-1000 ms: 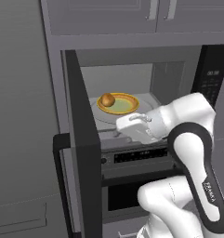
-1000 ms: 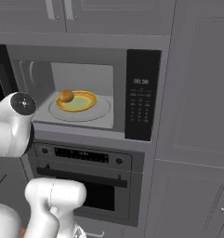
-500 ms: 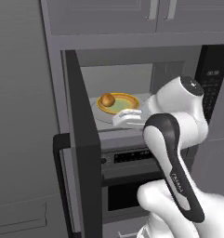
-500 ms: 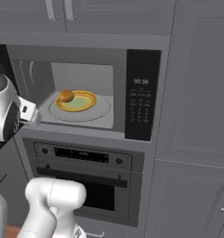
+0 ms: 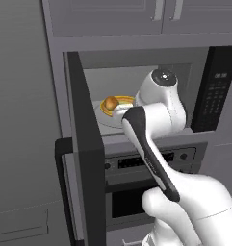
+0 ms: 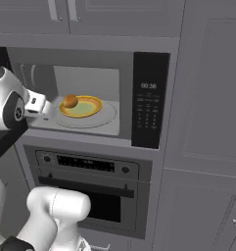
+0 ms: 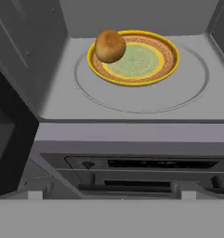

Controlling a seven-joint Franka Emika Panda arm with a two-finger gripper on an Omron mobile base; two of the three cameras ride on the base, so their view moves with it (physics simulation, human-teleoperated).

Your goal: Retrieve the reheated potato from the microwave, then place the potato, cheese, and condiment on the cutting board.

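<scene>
- Tool (image 6: 41,104) sits at the microwave's (image 6: 149,100) open mouth, at the left side of the opening in the right base view. Jaws spread wide, nothing between them. The two finger tips (image 7: 35,195) barely peek up at the bottom of the hand view, well apart.
- Microwave door (image 5: 86,158) swung fully open to the left, edge-on in the left base view. Cavity lit and unobstructed.
- Potato (image 7: 109,45) rests on the far-left rim of a yellow plate (image 7: 150,60) with a brown patterned band and green centre. Plate sits on the round turntable (image 7: 178,100), roughly centred.
- Key relation: in the hand view the potato lies ahead of the tool and about on its centre line, deeper in the cavity and above the sill. Tool and potato are apart, no contact.
- Potato is roundish, no clear long axis; jaw orientation looks uncritical.
- Only one arm on this rig, so no choice of side.
- Judgement: reach phase of the first step. The next move likely needs a forward push into the cavity, staying clear of the left wall and the plate rim.
- Risk, as I read it: the potato sits on the rim's slope and could roll if nudged.
- Oven (image 6: 85,166) with control panel sits directly below the microwave.
</scene>
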